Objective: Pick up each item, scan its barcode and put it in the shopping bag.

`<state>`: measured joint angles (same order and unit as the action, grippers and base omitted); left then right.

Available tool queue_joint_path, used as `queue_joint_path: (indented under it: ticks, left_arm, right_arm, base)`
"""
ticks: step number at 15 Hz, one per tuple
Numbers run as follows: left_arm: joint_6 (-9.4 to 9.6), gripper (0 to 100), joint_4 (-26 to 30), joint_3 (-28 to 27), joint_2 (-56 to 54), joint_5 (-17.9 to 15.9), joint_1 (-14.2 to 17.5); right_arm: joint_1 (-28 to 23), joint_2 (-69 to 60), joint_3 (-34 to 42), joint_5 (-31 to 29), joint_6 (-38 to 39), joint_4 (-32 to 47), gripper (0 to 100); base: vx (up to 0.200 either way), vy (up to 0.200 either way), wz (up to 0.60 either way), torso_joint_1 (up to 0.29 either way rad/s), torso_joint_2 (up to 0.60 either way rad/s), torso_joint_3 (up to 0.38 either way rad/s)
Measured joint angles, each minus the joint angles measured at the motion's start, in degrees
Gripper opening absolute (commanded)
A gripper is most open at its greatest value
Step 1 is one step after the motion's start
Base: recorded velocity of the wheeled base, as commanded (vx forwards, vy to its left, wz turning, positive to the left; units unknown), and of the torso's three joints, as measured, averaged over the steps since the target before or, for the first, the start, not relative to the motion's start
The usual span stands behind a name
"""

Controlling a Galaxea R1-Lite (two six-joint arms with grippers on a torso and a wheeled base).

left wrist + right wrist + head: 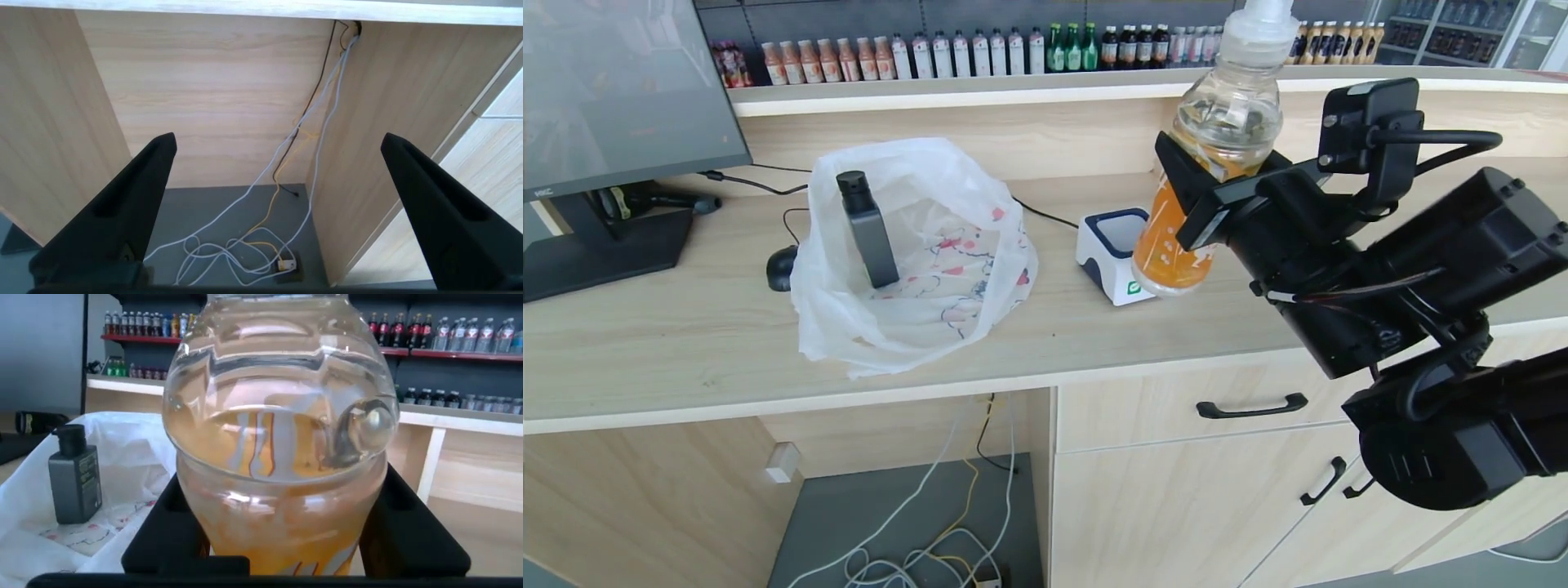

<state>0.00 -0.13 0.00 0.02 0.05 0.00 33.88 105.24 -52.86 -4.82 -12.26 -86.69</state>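
I see the right gripper (1225,189) pinching a part-full, orange-labelled bottle (1227,114); its print is unreadable. The bag (984,208) holds one upright grey flask (870,233). Left gripper (274,214) fingers are spread wide.

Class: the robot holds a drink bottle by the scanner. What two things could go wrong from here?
1. The drink bottle, tilted in the right gripper, hangs close by the scanner; its base might knock it.
2. The grey bottle stands upright inside the shopping bag; the incoming bottle could topple it, or catch the bag's limp rim.
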Motion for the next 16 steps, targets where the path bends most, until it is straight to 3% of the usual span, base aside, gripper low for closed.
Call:
queue_joint_path:
  ticks: [13, 16]
  left_arm:
    - [0.11, 100, -0.02, 0.00, 0.00, 0.00, 0.00]
    - [0.18, 100, 0.02, 0.00, 0.00, 0.02, -0.10]
  right_arm:
    - [1.04, 1.89, -2.86, -2.29, 1.49, -0.18, 0]
    - [1.51, 2.45, -4.04, -2.29, 1.43, 0.09, 0]
  base:
    - [0.000, 0.200, 0.00, 0.003, 0.00, 0.003]
    - [0.000, 0.000, 0.00, 0.000, 0.00, 0.000]
